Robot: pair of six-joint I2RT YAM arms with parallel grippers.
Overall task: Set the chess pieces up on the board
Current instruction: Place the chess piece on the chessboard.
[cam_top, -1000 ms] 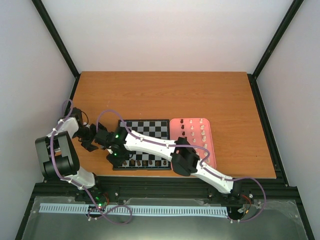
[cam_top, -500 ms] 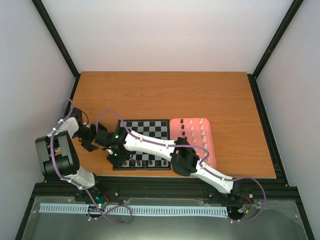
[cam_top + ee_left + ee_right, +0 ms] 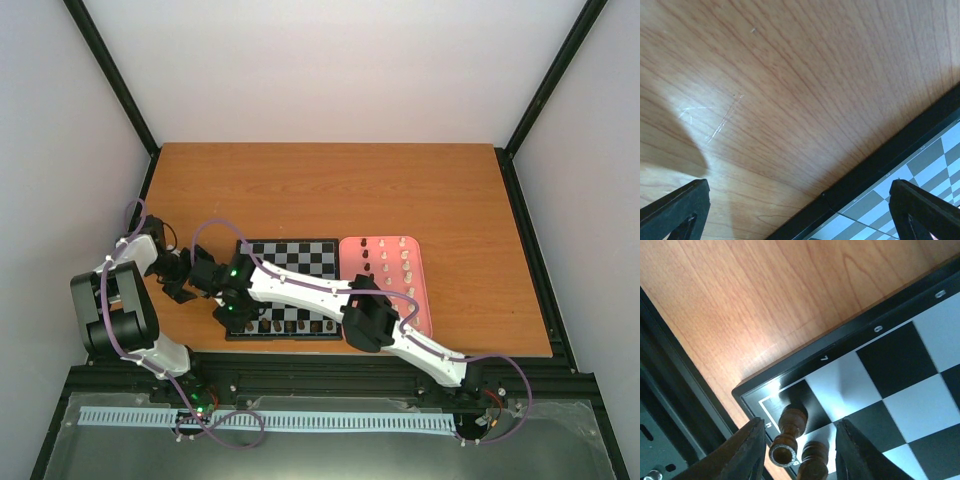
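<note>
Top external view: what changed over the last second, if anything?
Nothing visibly moved. Both arms, the board and the pieces on the pink tray lie as before. The right jaws stay over the board's near-left corner and the left jaws stay just off its left edge. Taking or letting go is too small to tell from this view. The right wrist view now shows the jaws standing apart on either side of a dark piece, upright on the corner square.

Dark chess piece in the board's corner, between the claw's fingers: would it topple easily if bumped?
Likely: the dark chess piece looks tall and slim on a narrow base, so a nudge from the right claw may tip it. Its round body would probably roll. It seems stiff, perhaps wood.
</note>
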